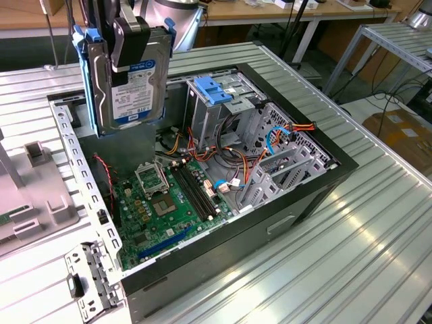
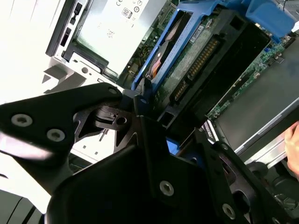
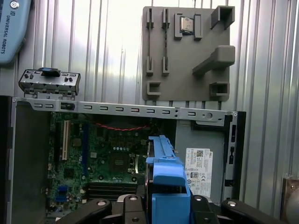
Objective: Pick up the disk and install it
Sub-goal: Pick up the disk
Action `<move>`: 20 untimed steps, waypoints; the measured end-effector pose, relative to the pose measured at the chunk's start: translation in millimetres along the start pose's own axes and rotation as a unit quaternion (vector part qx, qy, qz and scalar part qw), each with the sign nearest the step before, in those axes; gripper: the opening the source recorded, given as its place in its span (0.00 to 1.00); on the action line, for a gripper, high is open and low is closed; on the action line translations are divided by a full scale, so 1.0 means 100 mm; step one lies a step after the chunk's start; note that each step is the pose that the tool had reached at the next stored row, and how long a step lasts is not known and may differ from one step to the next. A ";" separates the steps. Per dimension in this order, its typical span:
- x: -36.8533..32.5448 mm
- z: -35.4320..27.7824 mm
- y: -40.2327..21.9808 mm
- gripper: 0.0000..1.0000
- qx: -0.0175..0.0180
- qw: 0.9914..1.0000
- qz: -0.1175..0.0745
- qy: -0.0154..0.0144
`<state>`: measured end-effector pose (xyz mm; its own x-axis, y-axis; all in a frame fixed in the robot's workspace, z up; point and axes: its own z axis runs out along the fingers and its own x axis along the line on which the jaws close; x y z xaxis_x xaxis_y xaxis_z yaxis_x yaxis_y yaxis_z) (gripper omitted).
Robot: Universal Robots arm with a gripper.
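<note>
The gripper (image 1: pixel 131 44) is clamped across the flat faces of the disk (image 1: pixel 131 91), holding it upright above the open computer case (image 1: pixel 270 229), at the exterior view's far left. The disk is rigid, probably heavy and shock-sensitive.

A ribbed metal tabletop (image 1: pixel 351 223) catches bright glare. Behind it stands a wooden-topped bench (image 1: pixel 270 12) on white legs; a cardboard box (image 1: pixel 398 131) (cables (image 1: pixel 393 94) beside it) lies on the floor (image 1: pixel 364 108).

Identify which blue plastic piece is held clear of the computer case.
The blue rails on the hard drive, clamped in the gripper above the case; the blue ribbed latch sits on the drive cage inside.
</note>
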<state>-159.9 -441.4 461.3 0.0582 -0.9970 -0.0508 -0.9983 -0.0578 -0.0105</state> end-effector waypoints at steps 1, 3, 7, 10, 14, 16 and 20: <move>0.011 0.000 0.000 0.36 0.000 1.000 0.000 0.000; 0.031 -0.001 -0.001 0.36 0.000 1.000 0.000 0.000; 0.078 -0.002 -0.003 0.36 0.000 1.000 0.000 0.000; 0.134 -0.003 -0.006 0.36 0.000 1.000 0.000 0.000; 0.210 -0.005 -0.010 0.36 0.000 1.000 0.000 0.000; 0.241 -0.006 -0.011 0.36 0.000 1.000 0.000 0.000; 0.303 -0.008 -0.015 0.36 0.000 1.000 0.000 0.000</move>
<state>-156.6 -471.6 460.6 0.0582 -0.9970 -0.0507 -0.9983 -0.0577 -0.0106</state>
